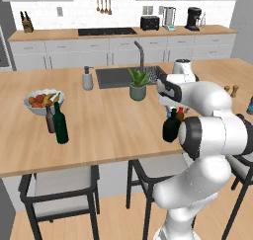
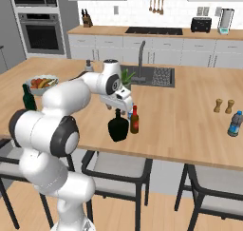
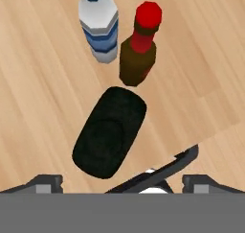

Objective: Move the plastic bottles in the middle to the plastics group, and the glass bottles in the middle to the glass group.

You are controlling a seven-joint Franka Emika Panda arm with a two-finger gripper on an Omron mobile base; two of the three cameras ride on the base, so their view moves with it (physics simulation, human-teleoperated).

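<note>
The hand (image 2: 124,103) hangs above the middle cluster with its fingers spread wide and nothing between them; in the hand view the two dark fingertips (image 3: 45,183) sit low, either side of the squat blackish bottle (image 3: 110,131), which stands upright on the worktop (image 1: 108,130) near its front edge. Just beyond it are the small brown bottle with the red cap (image 3: 140,50) and, beside that, a clear plastic bottle with a blue cap (image 3: 99,26), all three close together but apart as far as the overhead view lets me judge. The step in hand looks like a reach for the blackish bottle: its broad body fills much of the span, so the hand would do well to come straight down centred on the short neck, closing there and not on the belly, and to keep clear of the red cap just behind. The lift should be vertical before any sideways travel, so the neighbours are not knocked. The glass group, a tall dark green wine bottle (image 1: 60,124) with a slim grey-brown bottle (image 1: 50,118) touching or nearly so, waits well to the left by a fruit bowl (image 1: 42,101). Further off are a potted plant (image 1: 138,83), a soap dispenser (image 1: 87,79), the sink (image 1: 118,76), and a back counter with a toaster (image 1: 149,22).
</note>
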